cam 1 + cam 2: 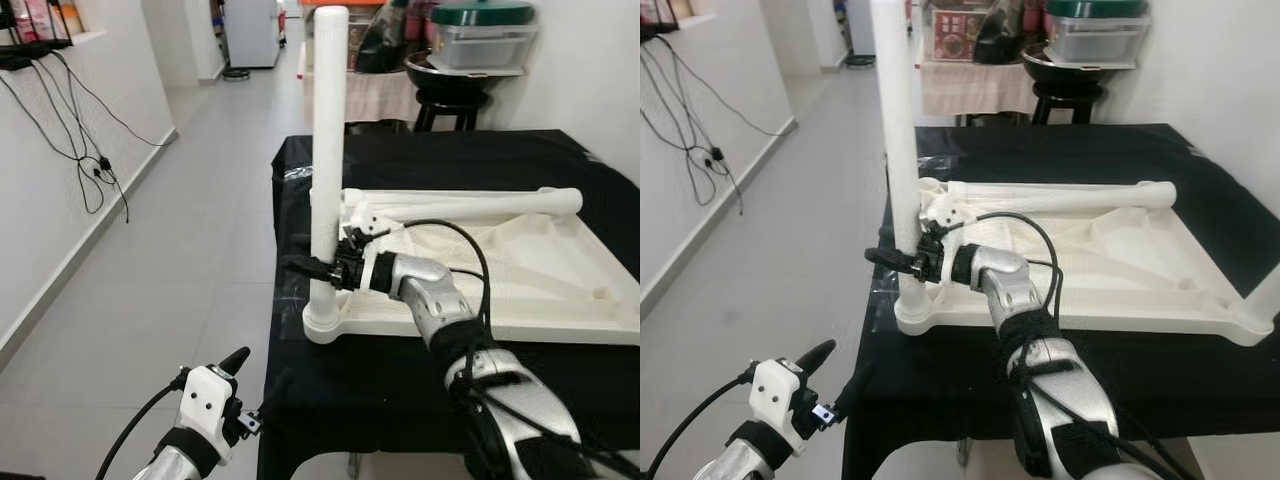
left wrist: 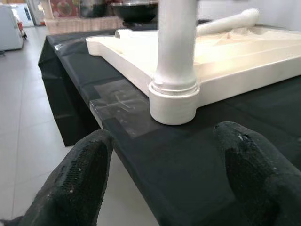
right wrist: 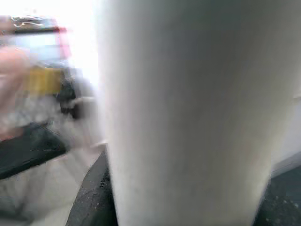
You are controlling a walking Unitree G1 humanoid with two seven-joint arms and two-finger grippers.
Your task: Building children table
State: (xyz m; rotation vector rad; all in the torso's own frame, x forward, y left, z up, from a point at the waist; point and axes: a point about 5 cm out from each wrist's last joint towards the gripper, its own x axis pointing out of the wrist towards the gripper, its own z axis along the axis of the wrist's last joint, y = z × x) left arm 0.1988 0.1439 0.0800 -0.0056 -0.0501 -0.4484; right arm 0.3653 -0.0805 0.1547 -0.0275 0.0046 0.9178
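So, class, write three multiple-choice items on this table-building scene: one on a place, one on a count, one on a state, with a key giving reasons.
1. Where does the upturned white tabletop lie?
A. on the black-covered table
B. on the floor
C. on the stool

2. How many white legs stand upright in a corner socket?
A. none
B. two
C. three

3. What is the right gripper doing?
A. hanging idle
B. closed around an upright leg
C. holding the lying leg

Key: 1 A, the tabletop rests on the black cloth. 2 B, two legs stand upright; the other leg lies across the tabletop. 3 B, its fingers clasp an upright leg low down, while the left gripper hangs open beside the table.
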